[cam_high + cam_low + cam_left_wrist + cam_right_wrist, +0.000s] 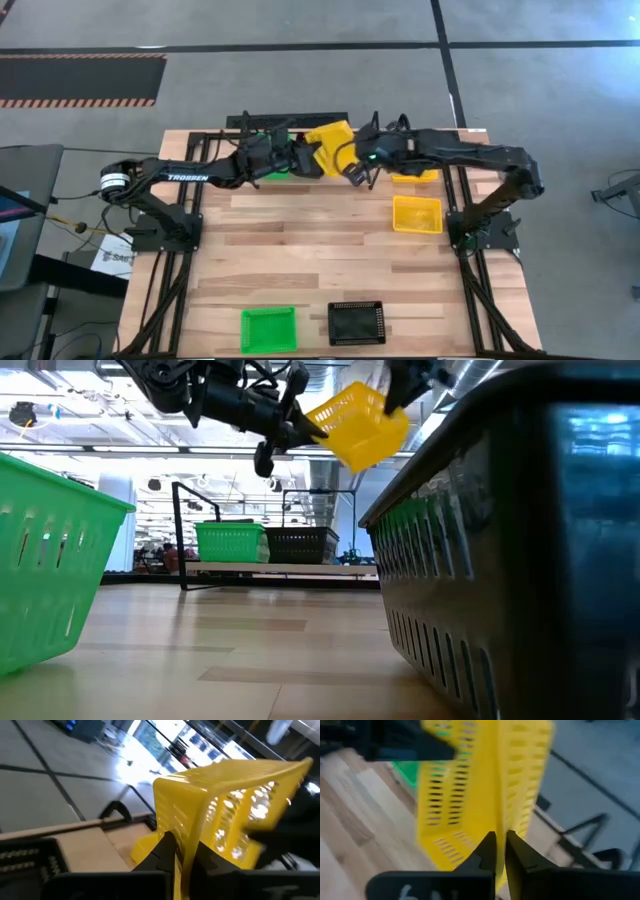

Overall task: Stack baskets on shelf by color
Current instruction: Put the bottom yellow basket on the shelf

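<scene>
From above, the left gripper (308, 160) and right gripper (352, 170) meet over the table's far edge, both clamped on one tilted yellow basket (331, 143). At table level, that basket (360, 425) hangs high above the shelf (280, 568). Each wrist camera shows its fingers (172, 847) (496, 851) pinching the basket's wall.

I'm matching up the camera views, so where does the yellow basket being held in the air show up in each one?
High view: lifted yellow basket, top centre, between both hands.
Low view: upper centre, airborne.
Left wrist view: centre-right, rim pinched.
Right wrist view: centre, rim pinched.
Shared landmark: green basket on the shelf.
</scene>
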Motion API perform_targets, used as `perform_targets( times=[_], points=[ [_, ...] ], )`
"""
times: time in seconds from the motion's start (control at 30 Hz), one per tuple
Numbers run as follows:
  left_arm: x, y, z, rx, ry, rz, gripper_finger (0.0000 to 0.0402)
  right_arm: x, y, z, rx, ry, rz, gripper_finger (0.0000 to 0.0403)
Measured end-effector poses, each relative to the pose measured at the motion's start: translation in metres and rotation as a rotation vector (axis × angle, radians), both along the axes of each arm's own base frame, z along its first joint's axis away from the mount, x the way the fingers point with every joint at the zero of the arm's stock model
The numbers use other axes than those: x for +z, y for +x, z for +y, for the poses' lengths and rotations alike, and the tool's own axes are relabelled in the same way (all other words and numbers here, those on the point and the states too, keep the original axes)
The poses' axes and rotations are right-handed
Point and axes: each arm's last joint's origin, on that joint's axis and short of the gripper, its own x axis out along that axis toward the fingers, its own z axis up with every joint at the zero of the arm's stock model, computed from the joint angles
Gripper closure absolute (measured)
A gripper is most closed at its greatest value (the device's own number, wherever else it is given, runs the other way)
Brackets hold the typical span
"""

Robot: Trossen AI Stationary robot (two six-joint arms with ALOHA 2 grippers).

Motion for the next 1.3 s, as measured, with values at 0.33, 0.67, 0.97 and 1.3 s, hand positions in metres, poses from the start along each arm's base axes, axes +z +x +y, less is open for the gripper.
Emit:
perform_targets(
  times=[0.33,0.67,0.97,1.3],
  points=[
    [-0.003,-0.002,0.001,-0.037,-0.002,0.03,0.04,0.069,-0.106,0.003,-0.181,-0.11,-0.256,0.0296],
    [-0.009,-0.003,0.004,-0.05,-0.062,0.124,0.04,0.095,-0.166,0.034,-0.075,-0.025,-0.507,0.029],
    [0.065,0.008,-0.001,0.073,0.018,0.371,0.0401,0.093,-0.201,0.038,-0.055,-0.014,-0.46,0.0301],
    [0.067,0.049,-0.008,0.136,-0.198,0.402,0.0401,0.087,-0.24,0.037,-0.07,-0.073,-0.358,0.0301]
  ],
)
